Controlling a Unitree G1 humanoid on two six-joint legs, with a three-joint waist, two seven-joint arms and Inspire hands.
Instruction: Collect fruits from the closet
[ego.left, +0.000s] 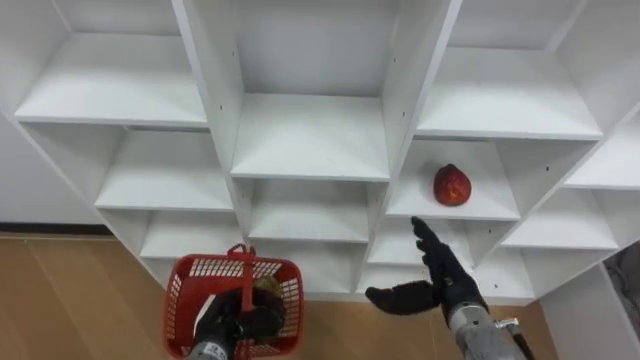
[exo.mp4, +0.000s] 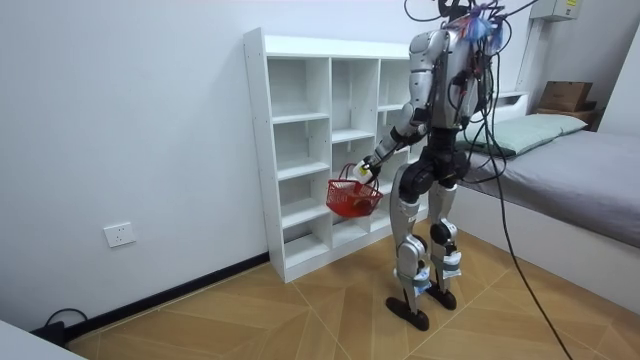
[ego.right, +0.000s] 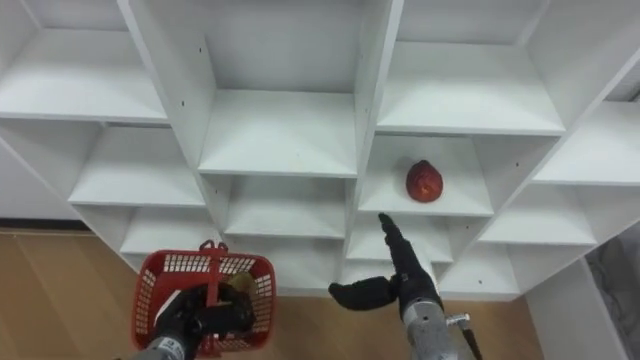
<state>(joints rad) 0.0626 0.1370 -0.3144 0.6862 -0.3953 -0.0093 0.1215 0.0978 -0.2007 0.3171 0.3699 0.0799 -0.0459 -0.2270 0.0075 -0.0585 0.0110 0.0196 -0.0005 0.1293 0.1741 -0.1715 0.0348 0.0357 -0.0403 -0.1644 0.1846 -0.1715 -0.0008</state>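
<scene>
Up on the white shelf unit (ego.left: 310, 140), one compartment right of the middle column, a red fruit (ego.left: 452, 186) is sitting on its own, touching nothing but the shelf board. It's roundish with a little point on top, so no real long axis has to be worried about and it could be taken from pretty much any side.

The right hand (ego.left: 440, 275) is held out in front of the shelf edge, below the fruit and a touch to the left. Its fingers are stretched straight and kept close together, pointing up toward the fruit, with the thumb thrown wide to the left. Nothing is held in it. So the fruit lies up, forward and slightly right of the fingertips, clearly apart from them.

The left hand (ego.left: 235, 322) is curled round the handle (ego.left: 243, 270) of a red basket (ego.left: 185, 290), which is hung low, well left of the fruit. Something yellowish-brown (ego.left: 268, 288) can be made out inside, but what it is can't be told.

Seen from the room view, the robot is stood upright facing the shelves. Since the left hand is tied up, the right is judged the nearer and obvious one for the reach.
</scene>
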